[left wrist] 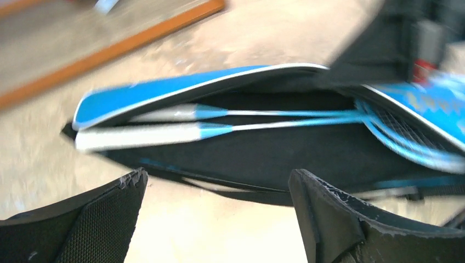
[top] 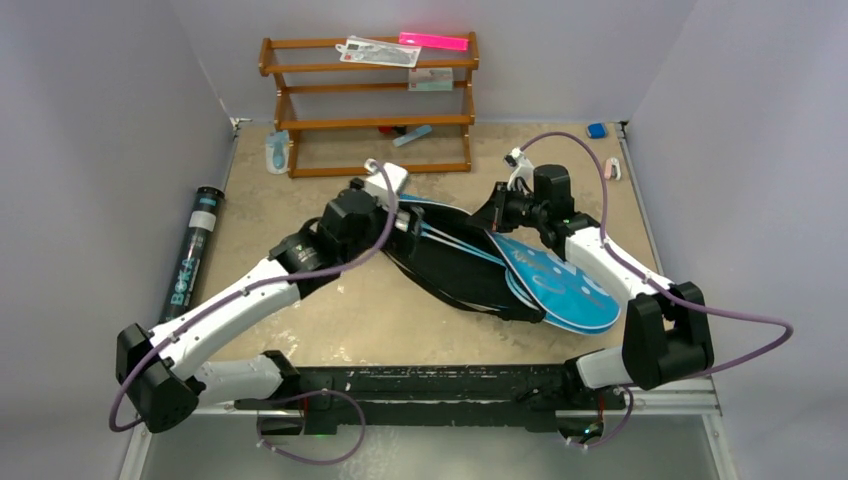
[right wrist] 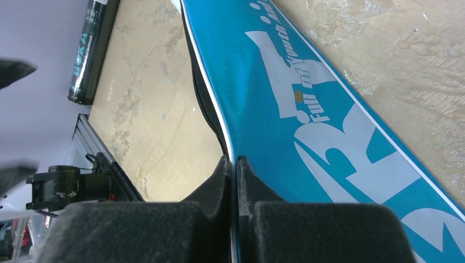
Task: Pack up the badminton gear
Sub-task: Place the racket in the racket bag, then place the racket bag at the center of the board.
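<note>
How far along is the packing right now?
Done: both rackets lie inside the open blue bag. In hand: the right gripper pinches the bag's flap edge; the left gripper hangs open above them. Left: the black tube lies outside the bag, and the bag is not closed.

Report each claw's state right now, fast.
Left claw: open, holding nothing.
Right claw: closed on the edge of the blue racket-shaped fabric bag.

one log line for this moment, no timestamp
left claw: open, empty, near bag | right claw: shut on bag flap | rackets: in open bag | tube: on table, unpacked
</note>
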Motion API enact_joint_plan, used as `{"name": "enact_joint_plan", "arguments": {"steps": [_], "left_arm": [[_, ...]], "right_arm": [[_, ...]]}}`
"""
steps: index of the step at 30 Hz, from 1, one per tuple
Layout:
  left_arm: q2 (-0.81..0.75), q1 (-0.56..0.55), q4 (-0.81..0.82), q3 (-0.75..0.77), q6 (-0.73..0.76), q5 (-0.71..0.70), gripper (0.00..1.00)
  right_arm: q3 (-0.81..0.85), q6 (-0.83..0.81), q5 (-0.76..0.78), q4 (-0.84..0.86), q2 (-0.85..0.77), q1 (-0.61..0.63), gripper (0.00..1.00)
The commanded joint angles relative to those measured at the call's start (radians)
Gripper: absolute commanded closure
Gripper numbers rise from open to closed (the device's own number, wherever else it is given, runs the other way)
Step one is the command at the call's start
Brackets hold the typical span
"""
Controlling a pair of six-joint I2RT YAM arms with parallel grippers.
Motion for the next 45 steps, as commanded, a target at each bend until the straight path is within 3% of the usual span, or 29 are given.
{"name": "enact_joint_plan", "arguments": {"steps": [1, 5, 6, 9, 12, 17, 28, 32, 38, 40, 44, 45], "left_arm": [[0.05, 0.212, -0.13, 0.026, -0.514, -0.044, 0.0], [0.131, 0.395, -0.18, 0.043, -0.812, 0.068, 0.12], [0.142, 0.418, -0.162, 0.031, -0.863, 0.096, 0.19], [0.157, 0.462, -0.044, -0.04, -1.018, 0.166, 0.39], [0.181, 0.487, 0.081, -0.092, -1.098, 0.178, 0.46], [0.281, 0.524, 0.156, -0.086, -1.154, 0.191, 0.48], [0.527, 0.53, 0.349, -0.083, -1.311, 0.271, 0.68], [0.593, 0.531, 0.511, -0.086, -1.306, 0.282, 1.0], [0.656, 0.528, 0.842, -0.158, -1.322, 0.318, 1.0], [0.678, 0.527, 0.849, -0.155, -1.314, 0.332, 1.0], [0.698, 0.525, 0.841, -0.165, -1.298, 0.321, 1.0], [0.708, 0.525, 0.836, -0.159, -1.29, 0.322, 1.0]], "right_arm": [[0.053, 0.018, -0.049, 0.067, -0.021, -0.008, 1.0], [0.044, 0.032, -0.061, 0.08, -0.023, -0.008, 1.0], [0.04, 0.037, -0.064, 0.086, -0.026, -0.008, 1.0], [0.028, 0.053, -0.078, 0.113, -0.026, -0.008, 1.0], [0.026, 0.062, -0.101, 0.129, -0.018, -0.008, 1.0], [0.025, 0.056, -0.138, 0.138, -0.005, -0.007, 1.0], [0.031, 0.07, -0.169, 0.165, 0.001, -0.008, 1.0], [0.029, 0.098, -0.238, 0.196, 0.018, -0.008, 1.0], [0.035, 0.07, -0.341, 0.172, 0.038, -0.007, 1.0], [0.08, 0.0, -0.338, 0.08, 0.069, -0.007, 0.88], [0.153, -0.101, -0.316, -0.031, 0.128, 0.028, 0.48], [0.172, -0.134, -0.283, -0.067, 0.135, 0.049, 0.44]]}}
